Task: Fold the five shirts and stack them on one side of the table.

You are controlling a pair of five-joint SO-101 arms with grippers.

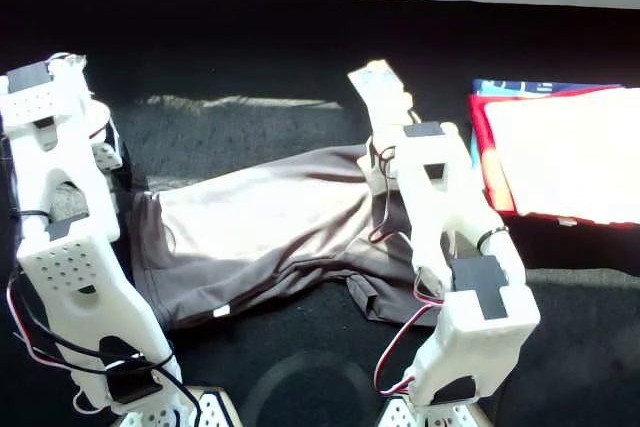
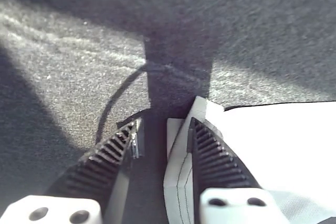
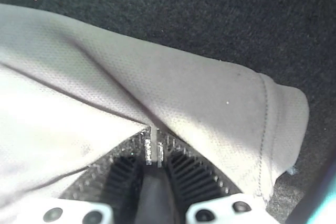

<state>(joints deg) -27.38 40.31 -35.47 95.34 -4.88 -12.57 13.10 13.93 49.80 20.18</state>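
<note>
Folding seems underway on the shirt (image 1: 260,227), spread beside the stack (image 1: 560,157): the right gripper (image 3: 152,148) pinches its cloth, while the left gripper (image 2: 164,125), narrowly parted astride its edge, probably needs to close before both lift.

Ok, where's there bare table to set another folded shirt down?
Free: the far strip of black felt table beyond the crumpled grey fabric shirt, and the near right corner below the folded white, red and blue shirt stack. Crowded: the middle, where that grey shirt lies spread out.
</note>
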